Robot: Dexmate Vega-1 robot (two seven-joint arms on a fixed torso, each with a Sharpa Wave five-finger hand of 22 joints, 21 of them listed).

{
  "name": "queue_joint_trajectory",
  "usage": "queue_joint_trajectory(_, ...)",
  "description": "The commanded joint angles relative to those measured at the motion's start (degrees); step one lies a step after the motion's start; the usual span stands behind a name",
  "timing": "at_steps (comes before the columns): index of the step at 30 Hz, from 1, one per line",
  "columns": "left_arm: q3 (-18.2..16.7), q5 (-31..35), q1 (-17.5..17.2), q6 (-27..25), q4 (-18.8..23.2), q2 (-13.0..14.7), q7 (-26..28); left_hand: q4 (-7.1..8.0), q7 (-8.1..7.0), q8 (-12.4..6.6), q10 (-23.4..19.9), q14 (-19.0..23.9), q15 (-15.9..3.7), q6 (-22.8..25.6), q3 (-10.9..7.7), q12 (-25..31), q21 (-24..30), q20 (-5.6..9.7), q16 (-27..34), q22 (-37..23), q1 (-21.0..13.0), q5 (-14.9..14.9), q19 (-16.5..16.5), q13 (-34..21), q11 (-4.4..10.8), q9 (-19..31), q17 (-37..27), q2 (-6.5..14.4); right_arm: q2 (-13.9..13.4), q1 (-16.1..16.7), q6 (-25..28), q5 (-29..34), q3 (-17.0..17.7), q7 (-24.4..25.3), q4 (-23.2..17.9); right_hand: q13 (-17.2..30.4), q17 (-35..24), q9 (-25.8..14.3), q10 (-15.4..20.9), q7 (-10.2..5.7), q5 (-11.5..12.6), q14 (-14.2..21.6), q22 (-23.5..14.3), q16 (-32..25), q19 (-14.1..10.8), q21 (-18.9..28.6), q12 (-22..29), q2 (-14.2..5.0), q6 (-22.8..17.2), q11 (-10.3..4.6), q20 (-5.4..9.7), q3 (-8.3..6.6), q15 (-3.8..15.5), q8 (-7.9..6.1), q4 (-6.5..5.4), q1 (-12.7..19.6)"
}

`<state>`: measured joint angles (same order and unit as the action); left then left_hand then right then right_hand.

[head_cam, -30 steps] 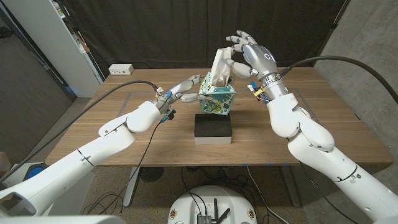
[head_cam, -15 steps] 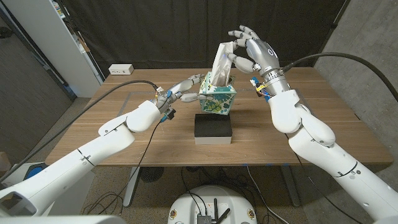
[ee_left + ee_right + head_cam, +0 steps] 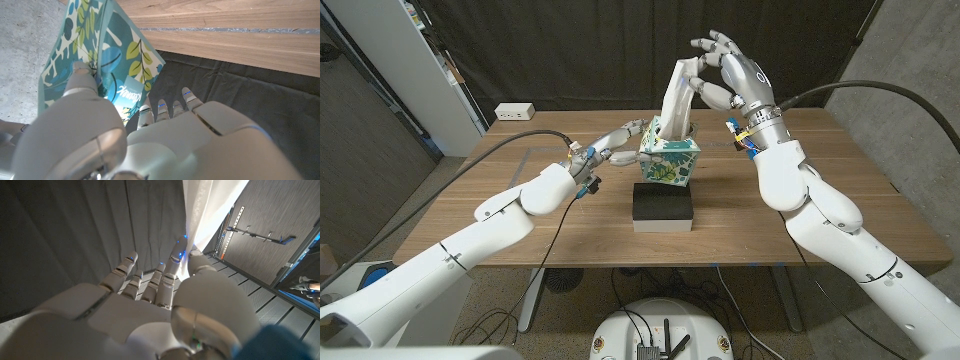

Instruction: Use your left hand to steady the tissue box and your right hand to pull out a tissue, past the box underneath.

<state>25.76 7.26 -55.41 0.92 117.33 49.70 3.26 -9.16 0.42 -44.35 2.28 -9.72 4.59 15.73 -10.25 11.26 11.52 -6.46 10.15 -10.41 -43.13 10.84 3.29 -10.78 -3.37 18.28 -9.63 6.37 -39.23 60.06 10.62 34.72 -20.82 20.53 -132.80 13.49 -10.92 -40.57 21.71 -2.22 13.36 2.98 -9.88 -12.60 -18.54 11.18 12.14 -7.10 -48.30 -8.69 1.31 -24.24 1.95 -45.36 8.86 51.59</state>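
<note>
A teal tissue box (image 3: 669, 160) with a leaf print is raised off the wooden table (image 3: 520, 220), above the back of a black box (image 3: 663, 206). My left hand (image 3: 618, 143) presses against the tissue box's left side; the left wrist view shows its fingers on the printed wall of the tissue box (image 3: 107, 65). A white tissue (image 3: 676, 96) is stretched upward out of the box top. My right hand (image 3: 725, 80) pinches the tissue's upper end above the box, other fingers spread. In the right wrist view the tissue (image 3: 210, 210) hangs beside my right hand (image 3: 155, 310).
A white power strip (image 3: 515, 112) lies at the table's far left corner. A dark curtain hangs behind the table. Black cables run along both arms. A white cabinet (image 3: 415, 60) stands at the left.
My right hand has risen and moved slightly right, drawing the tissue farther up out of the box. The left hand and both boxes have stayed put.
</note>
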Motion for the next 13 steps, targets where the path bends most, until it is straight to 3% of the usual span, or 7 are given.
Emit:
queue_joint_trajectory(1,-1.5,-0.1,-2.4,-0.8,2.4,1.2,0.8,0.09,-0.38,-0.4,0.0,-3.1,0.13,0.4,-0.25,0.4,0.1,0.08,0.0,-0.1,-0.2,0.3,0.1,-0.1,-0.13,7.6,-0.2,0.5,0.6,1.3,-1.3,0.1,0.8,2.9,-0.8,0.3,-0.1,0.0,0.6,-0.22,0.3,0.0,0.0,0.0,-0.3,-0.1,0.0,-0.52,-0.7,0.27,-0.33,0.2,4.99,-0.17,0.06,0.4)
queue_joint_trajectory(13,-1.9,0.3,-3.7,-1.7,4.2,1.7,1.0,0.1,-0.37,-0.48,0.0,-3.1,0.05,0.4,-0.42,0.4,0.1,0.1,0.1,-0.1,-0.1,0.2,0.1,-0.1,-0.18,7.6,-0.2,0.5,3.4,3.2,-6.5,-0.2,2.4,11.7,1.9,0.3,-0.1,0.0,0.6,-0.33,0.4,0.2,0.0,0.0,0.0,-0.2,-0.1,-0.56,-0.6,0.36,-0.25,0.55,5.12,-0.13,0.05,0.4)
